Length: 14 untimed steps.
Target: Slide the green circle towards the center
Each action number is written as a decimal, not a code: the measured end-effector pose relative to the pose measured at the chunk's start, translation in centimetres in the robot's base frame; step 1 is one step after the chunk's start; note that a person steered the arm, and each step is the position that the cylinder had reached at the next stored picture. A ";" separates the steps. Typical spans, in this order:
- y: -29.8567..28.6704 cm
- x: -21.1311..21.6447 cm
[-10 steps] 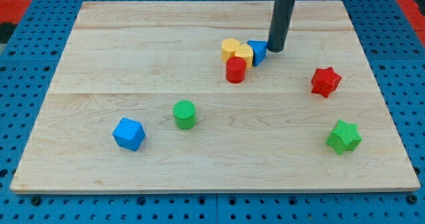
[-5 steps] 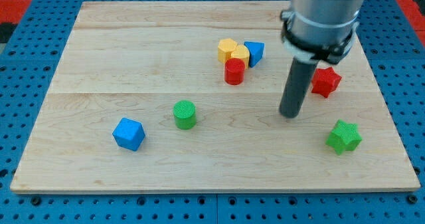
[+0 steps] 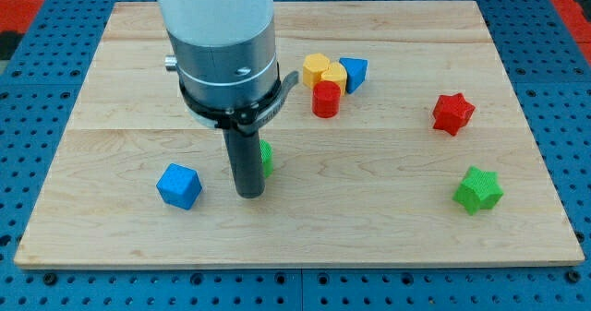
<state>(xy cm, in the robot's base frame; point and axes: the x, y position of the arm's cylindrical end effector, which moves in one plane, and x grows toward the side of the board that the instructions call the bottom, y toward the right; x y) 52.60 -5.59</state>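
The green circle (image 3: 267, 158) stands left of the board's middle, mostly hidden behind my rod; only its right edge shows. My tip (image 3: 249, 194) rests on the wooden board (image 3: 388, 209) just below and left of the green circle, close to it or touching; I cannot tell which. The blue cube (image 3: 179, 185) lies to the tip's left.
A cluster of two yellow blocks (image 3: 324, 72), a red cylinder (image 3: 325, 100) and a blue block (image 3: 355, 72) sits above the centre. A red star (image 3: 452, 113) is at the right, a green star (image 3: 478, 190) at the lower right.
My rod has swept from the cluster at the top, across the right half, down and left to the green circle. The cluster shifted slightly left early on.
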 end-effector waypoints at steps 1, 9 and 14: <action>0.0 -1.7; 1.5 -10.2; 4.8 -13.3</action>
